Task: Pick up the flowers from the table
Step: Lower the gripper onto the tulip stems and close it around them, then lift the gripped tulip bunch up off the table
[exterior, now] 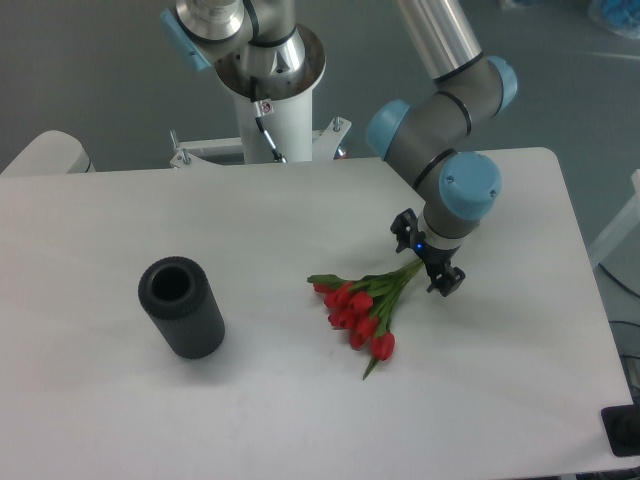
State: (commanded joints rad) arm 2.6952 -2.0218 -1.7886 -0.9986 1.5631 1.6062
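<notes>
The flowers (362,308), a small bunch of red tulip buds with green stems and leaves, lie on the white table (280,400) right of centre. The buds point toward the front and the stems run up-right. My gripper (426,256) hangs low over the stem ends at the table's right side. One black finger (404,228) shows behind the stems and the other (446,281) in front, set apart. The stem tips reach in between them, and the jaws look open around the stems. The flowers rest on the table.
A black ribbed cylinder (181,307) stands on the table at the left, its open end facing up. The arm's white base post (268,110) stands behind the table's far edge. The table's right edge runs close past the gripper.
</notes>
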